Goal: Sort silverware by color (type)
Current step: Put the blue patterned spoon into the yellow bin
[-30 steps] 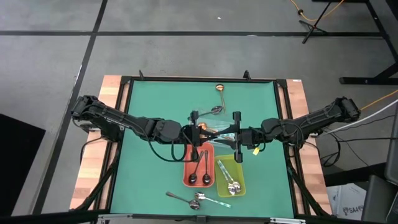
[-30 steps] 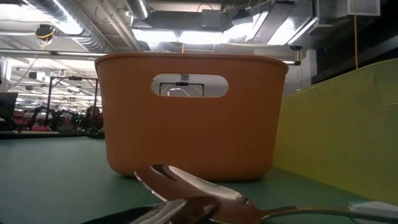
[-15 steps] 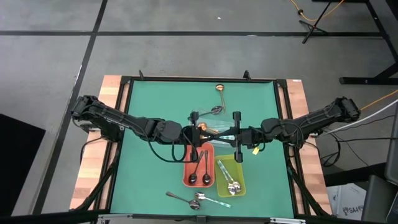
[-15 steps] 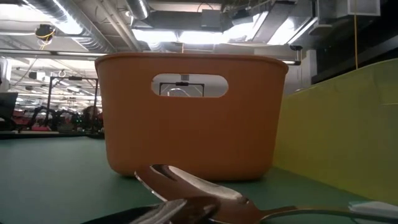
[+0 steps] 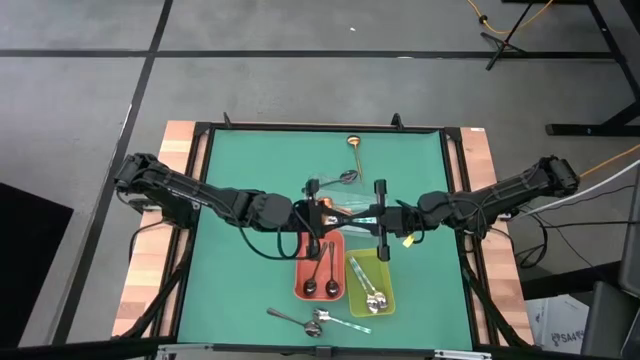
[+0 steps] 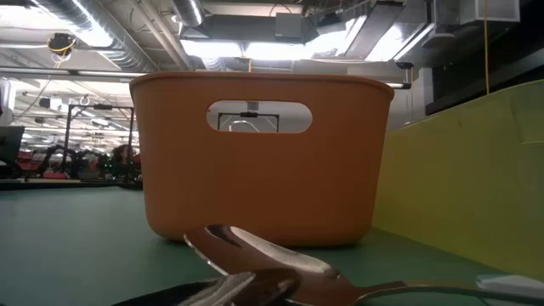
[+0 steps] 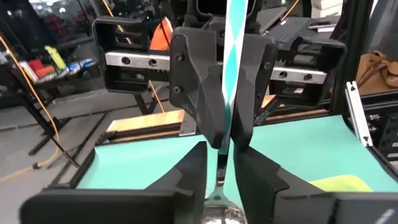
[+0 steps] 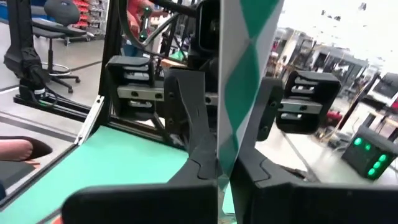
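Hardly anything has shifted since a second ago; only the right arm has edged a touch closer to the left one. The striped-handled utensil (image 7: 229, 37), teal and white along its handle, hangs between the two sets of fingers at mid-tabletop. The right gripper (image 8: 224, 168) has its fingers pinched together on the handle. The left gripper (image 7: 219, 174) has its fingers narrowly parted either side of the stem, seemingly letting go. This looks like a hand-over from left to right, with the piece not yet placed.

Just below the fingers, the red tray (image 5: 303, 285) already holds two dark spoons (image 5: 320, 270). Beside it, under the right fingers, the yellow-green tray (image 5: 385, 300) holds silver pieces (image 5: 368, 285).

Some pieces are still unsorted. A copper spoon (image 5: 353, 145) lies well beyond the fingers near the far edge. A dark spoon (image 5: 345, 177) sits between it and the fingers. A small cluster of utensils (image 5: 305, 320) lies loose on the green tabletop (image 5: 240, 290), on the near side of the trays. I judge the sorting roughly half done, with copper pieces already in the clear tray under the grippers.
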Robot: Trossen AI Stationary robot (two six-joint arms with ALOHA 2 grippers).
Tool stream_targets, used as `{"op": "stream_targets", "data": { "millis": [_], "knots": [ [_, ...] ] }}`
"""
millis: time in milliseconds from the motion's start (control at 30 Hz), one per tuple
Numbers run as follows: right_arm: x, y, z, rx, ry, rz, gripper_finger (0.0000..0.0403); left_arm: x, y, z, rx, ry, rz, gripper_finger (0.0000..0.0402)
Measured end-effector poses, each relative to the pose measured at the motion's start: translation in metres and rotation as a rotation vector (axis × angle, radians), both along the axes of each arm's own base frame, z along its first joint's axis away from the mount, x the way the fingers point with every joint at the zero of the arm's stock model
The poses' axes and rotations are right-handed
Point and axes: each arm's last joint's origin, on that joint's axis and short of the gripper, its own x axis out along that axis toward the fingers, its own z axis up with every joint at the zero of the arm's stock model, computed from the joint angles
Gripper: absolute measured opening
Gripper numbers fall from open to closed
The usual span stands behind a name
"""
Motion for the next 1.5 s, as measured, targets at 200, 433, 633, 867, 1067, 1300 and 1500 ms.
{"op": "stream_targets", "data": {
  "millis": [200,433,633,867,1067,1300,1500],
  "knots": [
    [-0.002,-0.001,-0.007,0.096,0.103,-0.01,0.0002,-0.001,0.0,-0.006,-0.028,0.057,0.01,0.0105],
    [-0.015,-0.004,-0.019,0.303,0.31,-0.028,0.0002,-0.005,0.001,-0.017,-0.007,0.17,0.013,0.0115],
    [-0.019,-0.002,-0.037,0.524,0.547,0.004,0.0002,-0.006,0.001,-0.019,-0.042,0.189,0.026,0.0116],
    [-0.015,0.005,-0.066,0.742,0.837,0.002,0.0003,-0.006,0.002,-0.02,-0.039,0.204,0.027,0.0116],
    [-0.004,0.013,-0.091,0.866,1.007,0.006,0.0003,-0.008,0.002,-0.023,-0.032,0.235,0.029,0.0116],
    [0.005,0.019,-0.114,0.981,1.178,0.013,0.0003,-0.008,0.002,-0.023,-0.032,0.235,0.029,0.0116],
    [0.01,0.021,-0.131,0.971,1.231,-0.034,0.0003,-0.008,0.002,-0.023,-0.032,0.235,0.029,0.0116]
  ]
}}
